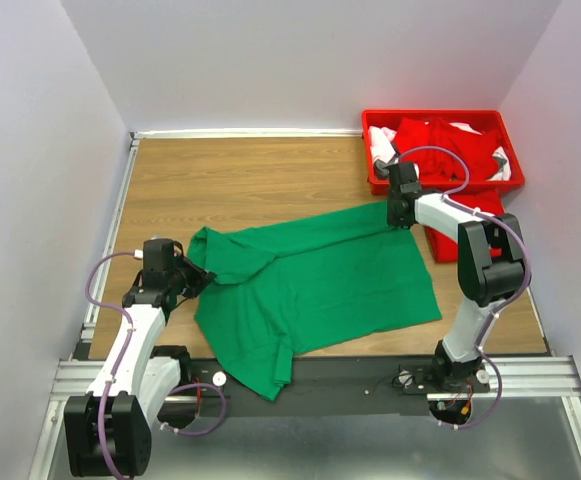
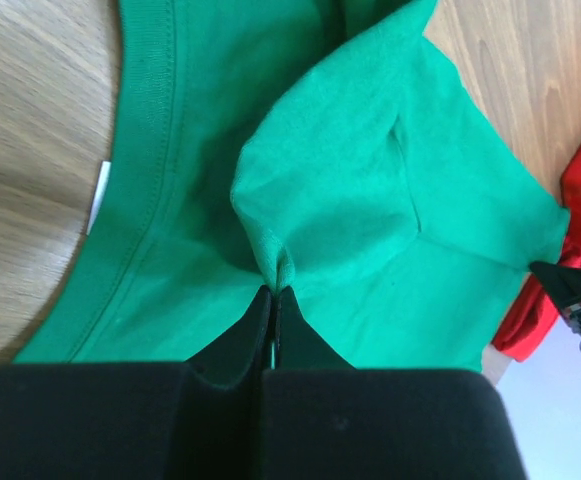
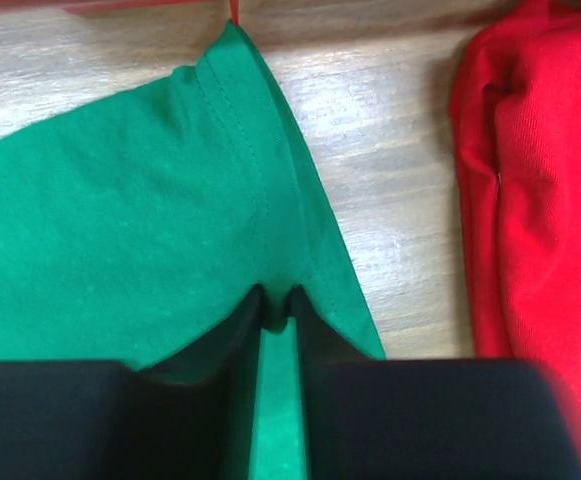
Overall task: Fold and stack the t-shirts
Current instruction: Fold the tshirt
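A bright green t-shirt (image 1: 320, 280) lies spread across the middle of the wooden table, its near corner hanging over the front rail. My left gripper (image 1: 198, 277) is at the shirt's left side, next to the collar, and is shut on a pinched-up fold of green cloth (image 2: 273, 262). My right gripper (image 1: 402, 222) is at the shirt's far right corner and is opening around the green fabric beside a hemmed edge (image 3: 240, 140). A red t-shirt (image 1: 458, 240) lies on the table just right of that gripper and also shows in the right wrist view (image 3: 535, 200).
A red plastic bin (image 1: 435, 117) stands at the back right and holds red, white and grey garments. White walls close in the table on the left, back and right. A metal rail (image 1: 370, 375) runs along the front edge.
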`<move>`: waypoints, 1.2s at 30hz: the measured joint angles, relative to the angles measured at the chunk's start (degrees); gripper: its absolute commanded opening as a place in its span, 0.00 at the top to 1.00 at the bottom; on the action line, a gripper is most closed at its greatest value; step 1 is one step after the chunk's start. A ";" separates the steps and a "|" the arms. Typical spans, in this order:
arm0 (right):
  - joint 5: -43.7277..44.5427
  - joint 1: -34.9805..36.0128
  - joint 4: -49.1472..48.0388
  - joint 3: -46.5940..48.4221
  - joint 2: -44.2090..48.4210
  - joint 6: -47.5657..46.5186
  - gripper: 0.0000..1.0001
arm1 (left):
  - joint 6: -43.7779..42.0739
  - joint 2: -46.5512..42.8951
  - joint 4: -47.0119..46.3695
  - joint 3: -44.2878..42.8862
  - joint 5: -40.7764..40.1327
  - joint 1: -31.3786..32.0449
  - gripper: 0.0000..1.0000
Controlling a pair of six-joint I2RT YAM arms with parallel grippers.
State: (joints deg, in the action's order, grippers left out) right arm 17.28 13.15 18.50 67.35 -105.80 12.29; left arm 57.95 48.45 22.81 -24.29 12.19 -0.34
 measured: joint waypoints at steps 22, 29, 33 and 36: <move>-26.80 4.24 1.68 0.09 13.66 4.13 0.40 | 8.48 -6.34 -2.12 0.76 5.31 5.16 1.00; -40.89 12.31 -5.38 -1.86 10.97 9.68 0.44 | 11.52 -9.40 -2.12 2.75 5.95 6.91 1.00; -45.97 16.81 -11.89 -3.37 8.22 14.73 0.44 | 12.87 -10.75 -2.14 3.21 6.10 8.07 1.00; -47.67 19.04 -15.47 -3.37 5.44 17.49 0.44 | 13.49 -10.78 -2.75 3.63 6.12 8.81 1.00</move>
State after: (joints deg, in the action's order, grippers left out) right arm -30.39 32.18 3.03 63.99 -100.36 29.78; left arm 71.44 37.67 20.05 -20.67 18.31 8.47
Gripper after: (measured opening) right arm 0.558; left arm 0.010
